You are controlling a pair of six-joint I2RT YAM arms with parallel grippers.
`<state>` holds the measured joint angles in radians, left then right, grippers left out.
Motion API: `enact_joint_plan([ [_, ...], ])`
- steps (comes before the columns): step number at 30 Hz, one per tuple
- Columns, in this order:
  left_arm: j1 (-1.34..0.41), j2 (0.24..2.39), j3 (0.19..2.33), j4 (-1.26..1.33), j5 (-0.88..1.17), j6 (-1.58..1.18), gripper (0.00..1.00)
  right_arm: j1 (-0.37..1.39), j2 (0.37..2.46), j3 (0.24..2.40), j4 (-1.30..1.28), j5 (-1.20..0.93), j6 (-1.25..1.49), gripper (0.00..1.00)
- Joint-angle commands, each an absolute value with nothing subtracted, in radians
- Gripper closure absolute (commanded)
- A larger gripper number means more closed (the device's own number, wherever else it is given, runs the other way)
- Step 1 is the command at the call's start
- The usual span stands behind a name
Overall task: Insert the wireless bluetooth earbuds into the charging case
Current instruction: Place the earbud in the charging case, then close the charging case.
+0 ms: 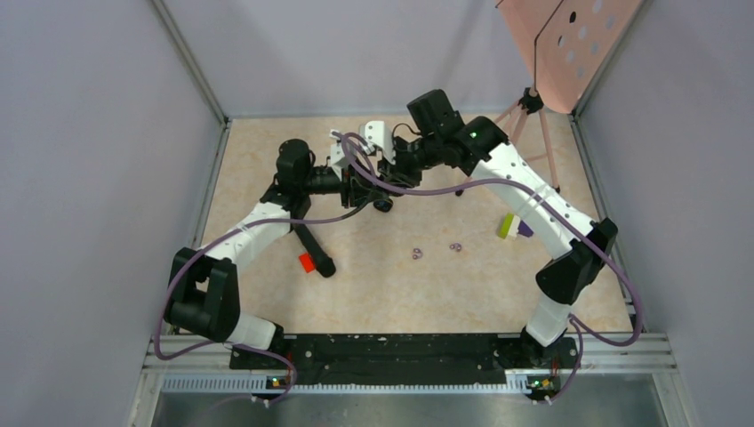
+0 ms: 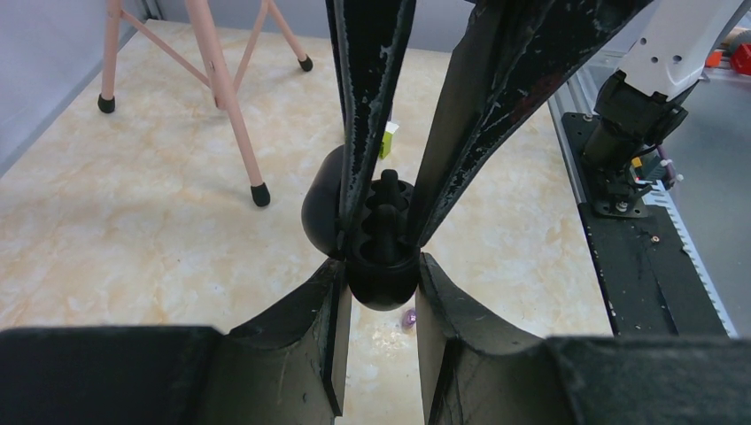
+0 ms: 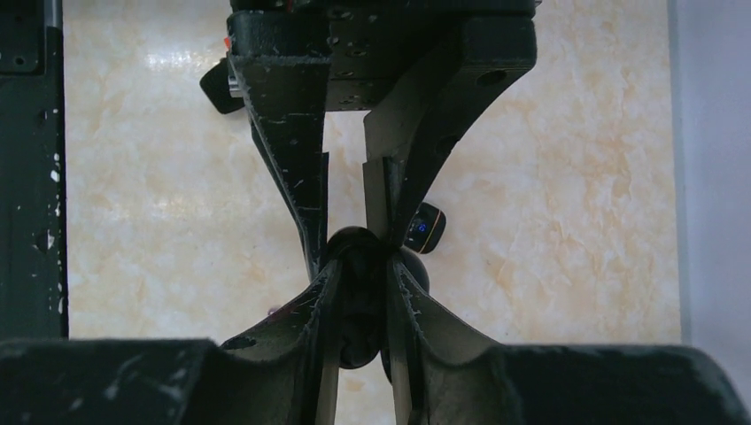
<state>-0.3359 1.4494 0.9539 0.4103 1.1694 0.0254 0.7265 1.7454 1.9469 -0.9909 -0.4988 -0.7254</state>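
Note:
My left gripper (image 1: 366,189) is shut on the black oval charging case (image 2: 383,285) and holds it above the table at the back centre. The lid (image 2: 321,208) hangs open to one side. My right gripper (image 1: 389,173) meets it from the opposite side. Its fingers (image 2: 359,133) reach into the case's open top, opening around a small black earbud (image 2: 386,221) sitting in the cavity. In the right wrist view my right gripper (image 3: 365,266) is letting go of that dark shape, beside a black oval part with a blue light (image 3: 426,228). Two purple earbuds (image 1: 417,253) (image 1: 455,246) lie on the table.
A long black marker with a red piece (image 1: 313,252) lies left of centre. Green and purple blocks (image 1: 513,226) sit by the right arm. A pink tripod (image 1: 533,133) stands back right under a pink perforated board (image 1: 569,44). Grey walls enclose the table.

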Motion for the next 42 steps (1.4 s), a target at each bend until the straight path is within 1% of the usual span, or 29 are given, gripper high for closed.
enact_joint_plan([
  [1,-0.348,1.434,0.977,0.495,1.197,0.038,1.00,0.747,1.711,1.979,-0.942,-0.483,-0.671,0.73],
  [5,-0.349,1.430,0.977,0.480,1.194,0.048,1.00,0.726,1.659,2.016,-0.942,-0.495,-0.630,0.68],
  [6,-0.349,1.427,0.977,0.471,1.195,0.056,1.00,0.710,1.641,2.017,-0.943,-0.513,-0.619,0.64],
  [8,-0.349,1.422,0.978,0.447,1.196,0.074,1.00,0.681,1.591,1.994,-0.943,-0.543,-0.621,0.50],
  [9,-0.349,1.419,0.979,0.438,1.196,0.083,1.00,0.671,1.563,1.949,-0.936,-0.551,-0.639,0.43],
  [11,-0.348,1.413,0.980,0.415,1.197,0.105,1.00,0.652,1.490,1.824,-0.887,-0.552,-0.665,0.24],
  [13,-0.348,1.405,0.984,0.379,1.195,0.137,1.00,0.637,1.415,1.677,-0.782,-0.549,-0.672,0.08],
  [14,-0.349,1.404,0.985,0.376,1.195,0.144,1.00,0.633,1.382,1.614,-0.728,-0.548,-0.670,0.02],
  [16,-0.349,1.399,0.990,0.371,1.193,0.147,1.00,0.632,1.368,1.540,-0.672,-0.561,-0.685,0.01],
  [20,-0.348,1.392,0.999,0.359,1.171,0.137,1.00,0.632,1.419,1.506,-0.638,-0.547,-0.675,0.03],
  [23,-0.350,1.405,1.025,0.256,1.070,0.111,1.00,0.630,1.429,1.444,-0.573,-0.499,-0.653,0.06],
  [25,-0.344,1.413,1.042,0.130,0.926,0.088,1.00,0.614,1.416,1.377,-0.540,-0.482,-0.604,0.07],
  [28,-0.325,1.434,1.040,-0.037,0.694,-0.053,1.00,0.582,1.376,1.281,-0.528,-0.473,-0.530,0.08],
  [31,-0.297,1.498,1.062,-0.222,0.507,-0.190,1.00,0.574,1.338,1.178,-0.530,-0.392,-0.495,0.08],
  [32,-0.284,1.550,1.081,-0.280,0.512,-0.212,1.00,0.574,1.327,1.148,-0.531,-0.366,-0.493,0.09],
  [34,-0.256,1.657,1.146,-0.402,0.605,-0.179,1.00,0.573,1.302,1.095,-0.522,-0.323,-0.478,0.09],
  [35,-0.250,1.709,1.188,-0.451,0.612,-0.173,1.00,0.571,1.294,1.073,-0.512,-0.304,-0.462,0.10],
  [40,-0.239,1.921,1.341,-0.566,0.713,-0.161,0.97,0.552,1.277,1.031,-0.481,-0.298,-0.392,0.10],
  [42,-0.239,1.968,1.362,-0.573,0.722,-0.174,0.94,0.551,1.277,1.026,-0.473,-0.294,-0.400,0.11],
])
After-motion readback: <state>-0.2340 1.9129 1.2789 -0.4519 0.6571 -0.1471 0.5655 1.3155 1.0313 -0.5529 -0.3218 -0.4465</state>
